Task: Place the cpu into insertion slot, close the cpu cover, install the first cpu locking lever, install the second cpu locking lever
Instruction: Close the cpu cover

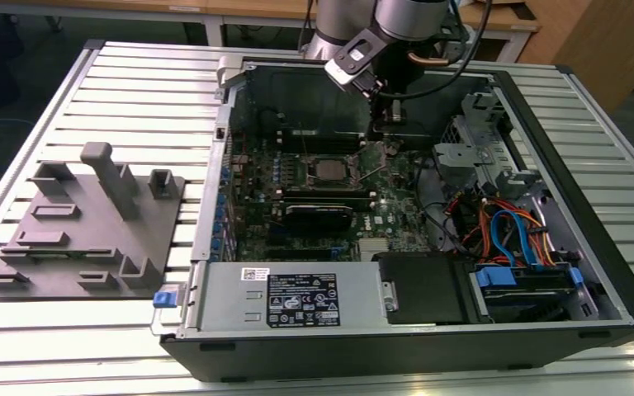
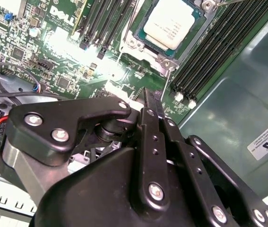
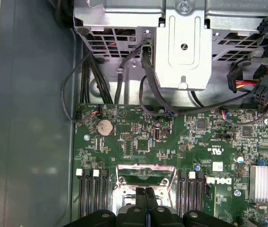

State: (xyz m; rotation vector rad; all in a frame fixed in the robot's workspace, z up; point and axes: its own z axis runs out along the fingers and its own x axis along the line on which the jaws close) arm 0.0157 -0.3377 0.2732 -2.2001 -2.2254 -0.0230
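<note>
The cpu (image 2: 173,22), a flat chip with a silvery top, lies in the square insertion slot (image 2: 134,43) on the green board, between rows of black memory slots. In the exterior view the slot (image 1: 328,169) sits mid-board, and my gripper (image 1: 388,125) hangs over the board at the back of the case, to the slot's right in that view. In both wrist views the black fingertips are pressed together, shut with nothing between them (image 2: 148,97) (image 3: 146,193). The cpu cover (image 3: 145,171), a silvery frame, stands just past the fingertips, and green board shows through its cut-out. A thin wire lever (image 2: 168,82) rises beside the slot.
A grey labelled power supply box (image 1: 295,301) fills the case's near side. Beside it sit a black drive bay (image 1: 428,285) and blue and orange cables (image 1: 510,235). A long black module (image 1: 317,216) lies below the slot. A grey fixture block (image 1: 80,227) sits on the slatted table.
</note>
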